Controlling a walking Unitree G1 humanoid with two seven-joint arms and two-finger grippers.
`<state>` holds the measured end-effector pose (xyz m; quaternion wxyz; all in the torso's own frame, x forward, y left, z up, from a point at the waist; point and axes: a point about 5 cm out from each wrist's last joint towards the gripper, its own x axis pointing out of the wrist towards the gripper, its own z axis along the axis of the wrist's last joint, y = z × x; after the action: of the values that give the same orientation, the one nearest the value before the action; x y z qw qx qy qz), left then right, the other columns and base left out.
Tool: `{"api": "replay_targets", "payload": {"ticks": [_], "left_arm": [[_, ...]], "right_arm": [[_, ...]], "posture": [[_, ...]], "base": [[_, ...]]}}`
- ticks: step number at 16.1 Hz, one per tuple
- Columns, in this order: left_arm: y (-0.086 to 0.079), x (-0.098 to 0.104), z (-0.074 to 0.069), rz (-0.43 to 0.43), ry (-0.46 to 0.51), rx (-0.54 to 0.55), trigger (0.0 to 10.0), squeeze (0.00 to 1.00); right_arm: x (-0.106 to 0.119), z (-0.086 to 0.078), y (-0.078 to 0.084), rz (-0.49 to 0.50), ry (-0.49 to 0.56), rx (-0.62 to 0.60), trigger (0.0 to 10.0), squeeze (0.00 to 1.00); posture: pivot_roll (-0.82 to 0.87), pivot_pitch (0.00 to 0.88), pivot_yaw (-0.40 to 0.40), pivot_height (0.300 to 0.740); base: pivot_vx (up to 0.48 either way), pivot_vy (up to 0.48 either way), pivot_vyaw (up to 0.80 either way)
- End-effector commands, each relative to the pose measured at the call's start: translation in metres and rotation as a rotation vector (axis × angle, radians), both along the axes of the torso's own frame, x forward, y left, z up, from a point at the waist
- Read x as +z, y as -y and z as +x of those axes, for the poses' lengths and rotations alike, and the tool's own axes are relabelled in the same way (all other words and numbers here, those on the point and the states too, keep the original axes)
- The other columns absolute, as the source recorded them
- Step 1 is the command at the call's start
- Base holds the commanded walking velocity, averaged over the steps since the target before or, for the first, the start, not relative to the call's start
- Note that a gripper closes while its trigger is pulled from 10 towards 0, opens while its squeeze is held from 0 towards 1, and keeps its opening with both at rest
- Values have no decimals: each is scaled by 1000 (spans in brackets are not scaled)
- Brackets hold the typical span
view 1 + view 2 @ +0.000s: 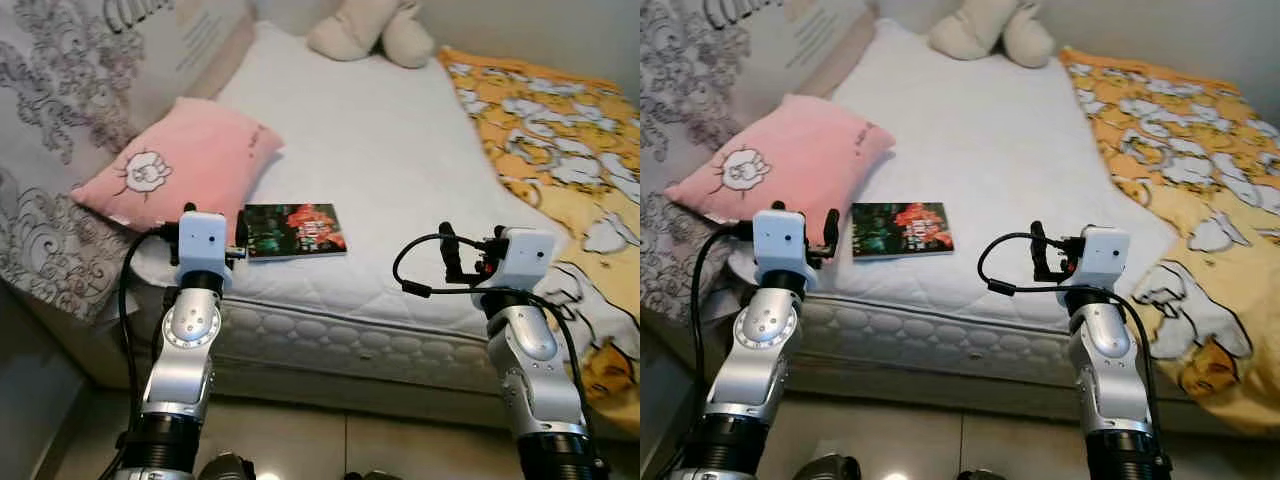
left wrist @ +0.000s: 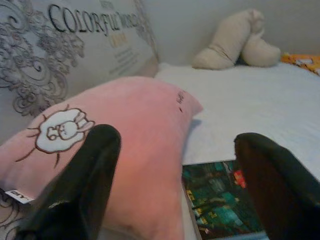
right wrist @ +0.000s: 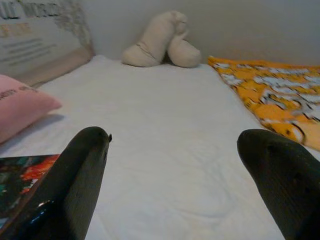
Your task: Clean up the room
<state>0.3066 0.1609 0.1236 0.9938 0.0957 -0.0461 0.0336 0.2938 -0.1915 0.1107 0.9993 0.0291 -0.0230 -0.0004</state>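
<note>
I'm holding both claws released, left claw (image 2: 175,185) facing the book (image 1: 294,231) lying near the bed's front edge beside the pink pillow (image 1: 178,160); I'm planning a low approach, pinching its near edge.

Book (image 1: 294,230) on mattress (image 1: 400,180), right of pillow (image 1: 180,165).

bed (image 1: 380,150); on it: pink pillow (image 1: 180,160); book (image 1: 294,230); plush toy (image 1: 370,30); orange blanket (image 1: 560,150)
</note>
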Motion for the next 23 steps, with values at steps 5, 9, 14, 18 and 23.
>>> {"api": "replay_targets", "payload": {"ticks": [5,9,14,18,23], "left_arm": [[6,-12,2,-27,-82,-44,10000,0],[3,-15,6,-81,-92,26,10000,0],[11,-19,10,-68,-108,-23,10000,0],[14,-17,16,-71,-101,-37,10000,0],[-7,-40,8,-110,-194,7,10000,0]], "right_arm": [[-15,-1,4,-3,-53,0,10000,0],[-10,6,-1,24,-17,8,10000,0],[-14,8,5,76,-23,-21,10000,0],[-11,9,3,40,-10,-2,10000,0],[-24,-7,11,-19,-45,-1,10000,0]], "posture": [[0,0,-90,740],[-13,0,-83,740],[-30,0,-74,740],[-47,0,-64,740],[-71,0,-52,740]], "base": [[0,-188,0],[0,-452,0],[0,-439,0],[0,-437,0],[209,-404,0]]}}
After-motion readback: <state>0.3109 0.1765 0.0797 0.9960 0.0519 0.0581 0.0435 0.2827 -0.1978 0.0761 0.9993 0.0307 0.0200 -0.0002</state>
